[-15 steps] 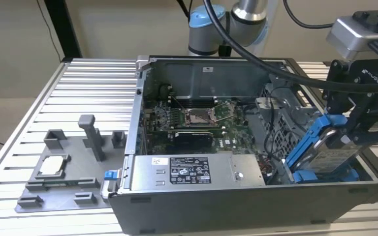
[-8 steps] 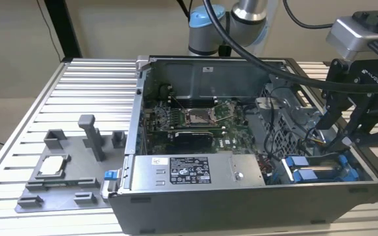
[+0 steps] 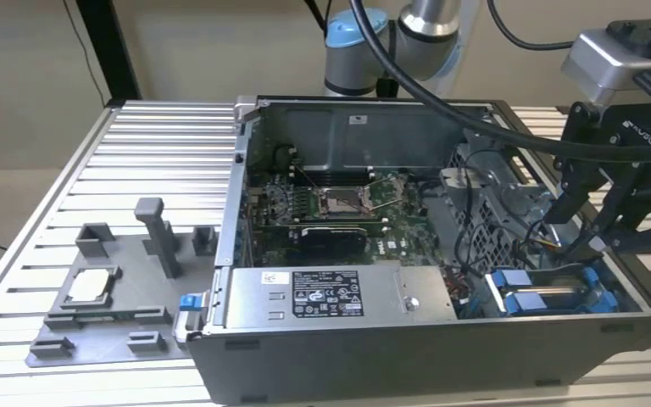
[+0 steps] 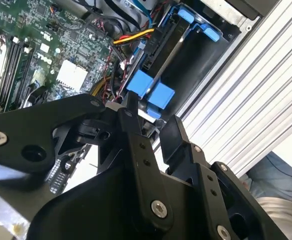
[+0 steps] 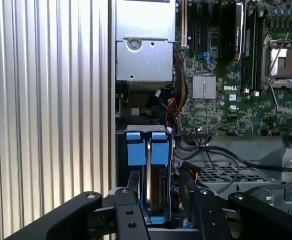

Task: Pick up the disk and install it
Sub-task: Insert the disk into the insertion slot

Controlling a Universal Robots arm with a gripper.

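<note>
The disk (image 3: pixel 556 293) sits edge-up in its blue frame inside the drive bay at the near corner of the open computer case (image 3: pixel 416 348), on the exterior view's right. In both wrist views its silver edge runs between pairs of blue tabs (image 5: pixel 136 148) (image 4: pixel 142 83). My gripper (image 3: pixel 589 227) hangs just above that bay, open. In the first wrist view the black fingers (image 5: pixel 134 181) stand on either side of the disk (image 5: pixel 157 188) with a gap showing. The second wrist view shows the gripper (image 4: pixel 153 118) right over the disk's (image 4: pixel 171 54) near blue tabs.
A grey power supply box (image 3: pixel 325 292) fills the case's front. The motherboard with its processor socket (image 3: pixel 342 199) lies behind it, and cables (image 4: pixel 133 36) run beside the bay. A grey fixture holding a small silver chip (image 3: pixel 88 284) rests on the slatted table (image 3: pixel 145 161).
</note>
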